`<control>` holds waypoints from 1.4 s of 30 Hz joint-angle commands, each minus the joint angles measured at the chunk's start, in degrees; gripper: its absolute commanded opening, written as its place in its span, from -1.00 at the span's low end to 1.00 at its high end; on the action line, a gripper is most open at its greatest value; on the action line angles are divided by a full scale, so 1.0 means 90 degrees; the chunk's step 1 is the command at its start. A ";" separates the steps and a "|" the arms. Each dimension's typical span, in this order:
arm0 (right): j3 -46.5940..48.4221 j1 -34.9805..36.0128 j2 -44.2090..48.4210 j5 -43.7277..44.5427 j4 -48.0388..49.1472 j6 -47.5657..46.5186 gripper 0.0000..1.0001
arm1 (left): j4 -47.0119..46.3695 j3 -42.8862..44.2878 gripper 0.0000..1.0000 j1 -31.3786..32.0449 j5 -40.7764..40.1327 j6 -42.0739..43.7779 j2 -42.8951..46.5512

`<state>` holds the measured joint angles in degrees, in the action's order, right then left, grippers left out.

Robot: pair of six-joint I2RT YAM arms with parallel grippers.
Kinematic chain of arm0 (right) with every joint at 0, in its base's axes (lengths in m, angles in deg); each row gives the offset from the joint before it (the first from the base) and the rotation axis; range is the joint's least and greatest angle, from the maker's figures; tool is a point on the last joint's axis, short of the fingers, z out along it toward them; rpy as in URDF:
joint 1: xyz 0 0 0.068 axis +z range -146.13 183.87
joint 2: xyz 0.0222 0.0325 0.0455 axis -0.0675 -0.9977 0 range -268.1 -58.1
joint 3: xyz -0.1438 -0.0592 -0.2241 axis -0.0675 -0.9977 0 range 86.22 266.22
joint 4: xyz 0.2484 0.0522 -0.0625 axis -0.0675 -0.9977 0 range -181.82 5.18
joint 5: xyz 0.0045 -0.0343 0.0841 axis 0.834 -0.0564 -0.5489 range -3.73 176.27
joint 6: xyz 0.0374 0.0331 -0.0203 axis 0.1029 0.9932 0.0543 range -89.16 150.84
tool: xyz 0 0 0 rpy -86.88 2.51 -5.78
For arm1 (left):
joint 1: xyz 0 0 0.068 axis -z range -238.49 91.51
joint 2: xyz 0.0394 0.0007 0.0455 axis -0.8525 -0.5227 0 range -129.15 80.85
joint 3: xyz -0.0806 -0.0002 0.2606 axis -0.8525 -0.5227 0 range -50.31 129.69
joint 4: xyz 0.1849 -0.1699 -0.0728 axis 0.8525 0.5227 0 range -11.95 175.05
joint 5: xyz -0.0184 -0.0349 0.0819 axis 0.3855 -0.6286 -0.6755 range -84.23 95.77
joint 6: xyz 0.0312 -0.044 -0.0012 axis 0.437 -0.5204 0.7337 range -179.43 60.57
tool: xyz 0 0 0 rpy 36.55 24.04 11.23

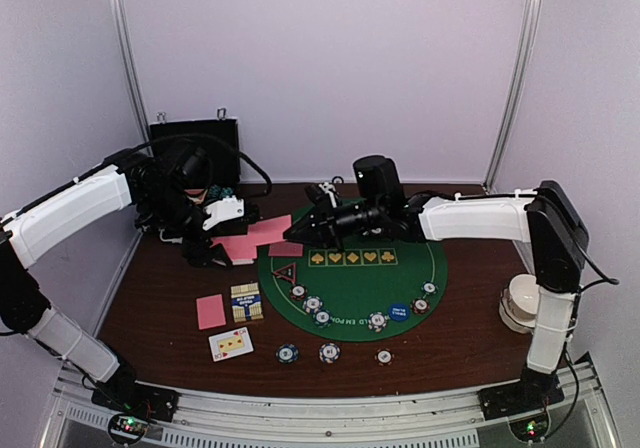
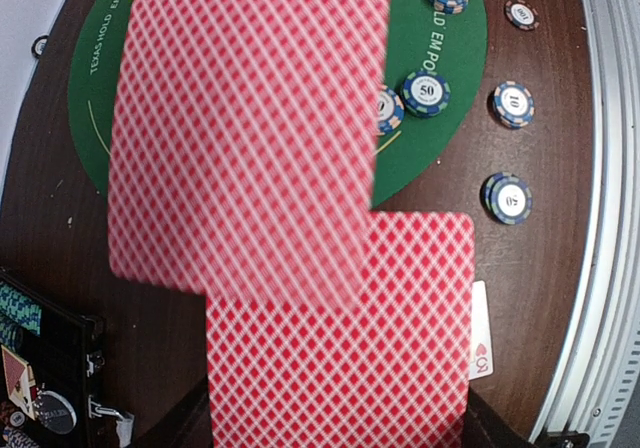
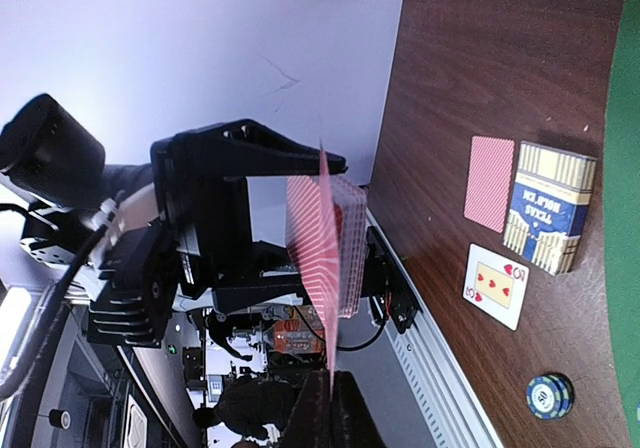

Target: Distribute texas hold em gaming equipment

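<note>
Above the far left of the worktop (image 1: 160,308), just beside the green mat (image 1: 350,288), the left jaws clamp the pink-backed deck (image 2: 340,368) while the right jaws are pinched tight on what seems a single card (image 2: 250,128) overlapping it, both clear of the surface.

- In the left wrist view, the upper pink-backed card (image 2: 250,128) is blurred and cut by the top edge; it half-covers a striped chip (image 2: 392,111).
- The pink-backed deck (image 2: 340,348) runs off the bottom edge and hides all but a sliver of a face-up card (image 2: 481,333).
- The black case (image 2: 45,368) is cropped at the picture's bottom-left corner.
- In the right wrist view, the upper pink-backed card is edge-on, its face unreadable.
</note>
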<state>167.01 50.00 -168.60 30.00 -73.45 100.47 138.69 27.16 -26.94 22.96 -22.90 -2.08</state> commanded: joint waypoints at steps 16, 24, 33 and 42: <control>0.0611 -0.2795 -0.0632 0.0175 -0.2481 -0.2306 -1.00 | -0.0130 0.0032 -1.00 -0.0010 -0.0028 0.0070 0.0150; 0.2179 -0.3096 -0.1878 0.0647 -0.3452 -0.2816 -1.00 | -0.0085 0.0025 -1.00 -0.0010 0.0014 0.0062 0.0177; 0.3579 -0.3186 -0.2915 0.0923 -0.4232 -0.3153 -1.00 | -0.0075 0.0035 -1.00 -0.0010 0.0032 0.0068 0.0143; 0.4128 -0.3260 -0.3203 0.1312 -0.5134 -0.3631 -0.85 | -0.0076 0.0054 -1.00 -0.0005 0.0088 0.0081 0.0120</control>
<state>201.53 21.32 -197.02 38.90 -113.99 71.27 139.22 27.16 -26.94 22.46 -22.85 -2.08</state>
